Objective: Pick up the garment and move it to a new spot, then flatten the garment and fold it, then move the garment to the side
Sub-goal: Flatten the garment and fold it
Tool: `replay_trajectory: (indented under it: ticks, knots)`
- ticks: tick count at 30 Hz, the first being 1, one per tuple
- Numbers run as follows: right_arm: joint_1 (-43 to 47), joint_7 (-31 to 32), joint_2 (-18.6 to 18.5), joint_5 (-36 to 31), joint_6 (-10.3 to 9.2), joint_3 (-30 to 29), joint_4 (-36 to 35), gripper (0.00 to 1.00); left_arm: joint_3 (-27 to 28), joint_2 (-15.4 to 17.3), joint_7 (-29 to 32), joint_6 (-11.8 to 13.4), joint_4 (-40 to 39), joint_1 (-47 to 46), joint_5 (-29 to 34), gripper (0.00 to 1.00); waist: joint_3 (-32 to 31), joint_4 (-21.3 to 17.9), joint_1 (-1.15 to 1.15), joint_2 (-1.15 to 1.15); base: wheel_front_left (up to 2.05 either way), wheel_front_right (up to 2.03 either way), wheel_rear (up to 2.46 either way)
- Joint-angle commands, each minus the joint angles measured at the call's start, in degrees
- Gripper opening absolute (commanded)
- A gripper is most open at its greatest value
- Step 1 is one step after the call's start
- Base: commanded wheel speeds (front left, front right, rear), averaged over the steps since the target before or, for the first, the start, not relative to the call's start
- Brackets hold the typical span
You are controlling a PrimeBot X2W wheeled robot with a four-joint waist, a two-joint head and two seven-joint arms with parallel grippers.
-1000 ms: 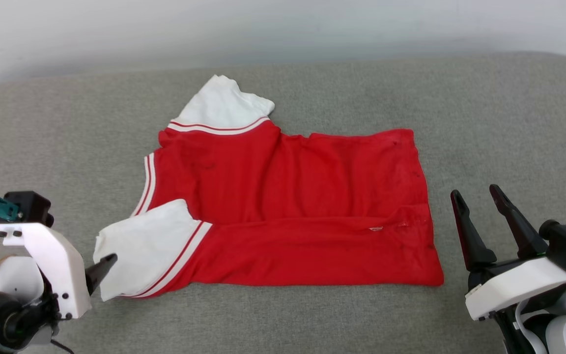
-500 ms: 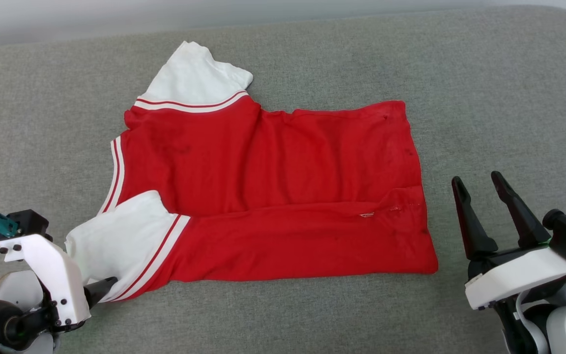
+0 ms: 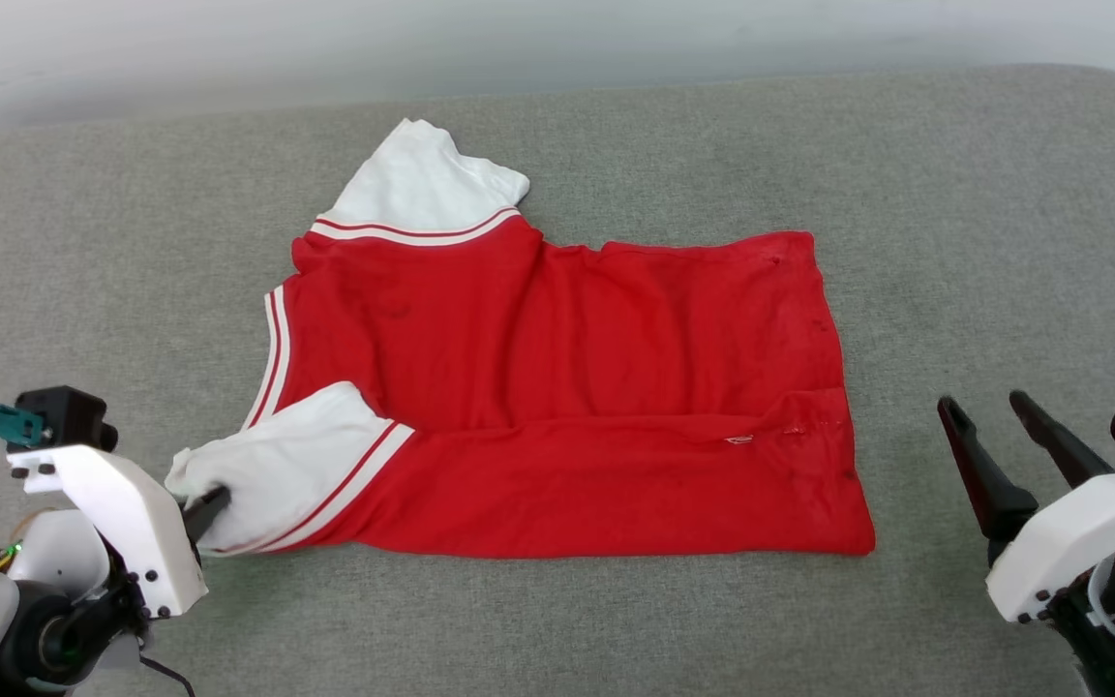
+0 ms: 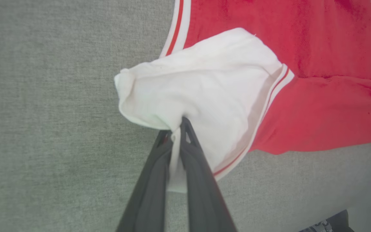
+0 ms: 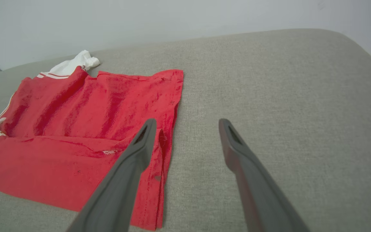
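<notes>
The garment (image 3: pixel 567 387) is a red shirt with white sleeves and striped trim, spread on the grey cushion with its near long edge folded over. Its near white sleeve (image 3: pixel 277 469) is bunched at the left. My left gripper (image 3: pixel 209 503) is shut on that sleeve's edge; the left wrist view shows white cloth (image 4: pixel 204 93) pinched between the two dark fingers (image 4: pixel 175 129). My right gripper (image 3: pixel 993 411) stands open to the right of the hem, off the cloth. In the right wrist view its fingers (image 5: pixel 185 124) spread wide beside the red hem (image 5: pixel 169 106).
The grey cushion (image 3: pixel 954 242) stretches well past the garment on all sides. A pale wall (image 3: pixel 557 39) runs behind its far edge. The cushion's rounded corner (image 5: pixel 349 42) lies to the far right.
My left gripper has shut on the near white sleeve, which is now bunched. The right gripper sits lower and further right in the picture. The head camera has shifted between frames.
</notes>
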Motion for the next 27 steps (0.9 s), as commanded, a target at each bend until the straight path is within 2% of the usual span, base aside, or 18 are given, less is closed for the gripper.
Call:
replay_trajectory:
  ticks: [1,8,12,17,20,27]
  knots:
    - [0.43,3.71,-1.3,0.7,-0.04,-0.24,0.31,1.0,0.61,0.5,-0.53,0.43,-1.31,0.55,0.19,0.0,-0.39,0.5,0.0,0.0,0.0,0.0,0.0]
    - [-1.13,23.3,-4.42,5.14,-0.04,3.1,1.53,1.0,1.33,2.13,-0.68,2.45,-7.6,0.26,1.74,0.0,1.67,2.13,0.0,0.0,0.0,0.0,0.0]
    - [-3.11,27.73,-4.12,6.3,-0.04,6.76,4.04,1.0,0.83,1.75,-0.95,2.97,-9.23,-0.17,2.47,0.0,3.49,2.89,0.0,0.0,0.0,0.0,0.0]
    - [-4.52,29.77,-3.45,7.74,-0.04,11.14,9.82,1.0,0.15,0.8,-1.2,3.01,-9.23,-0.5,2.69,0.0,4.56,3.59,0.0,0.0,0.0,0.0,0.0]
    - [-5.05,30.57,-2.88,9.36,-0.03,12.99,12.62,0.0,-0.1,0.49,-1.34,2.8,-8.82,-0.46,2.54,0.0,4.63,3.8,0.0,0.0,0.0,0.0,0.0]
    - [-7.9,28.58,-5.08,10.97,-0.04,13.09,13.46,0.0,-0.36,-0.28,-2.21,2.2,-7.54,-0.04,2.28,0.0,3.09,3.9,0.0,0.0,0.0,0.0,0.0]
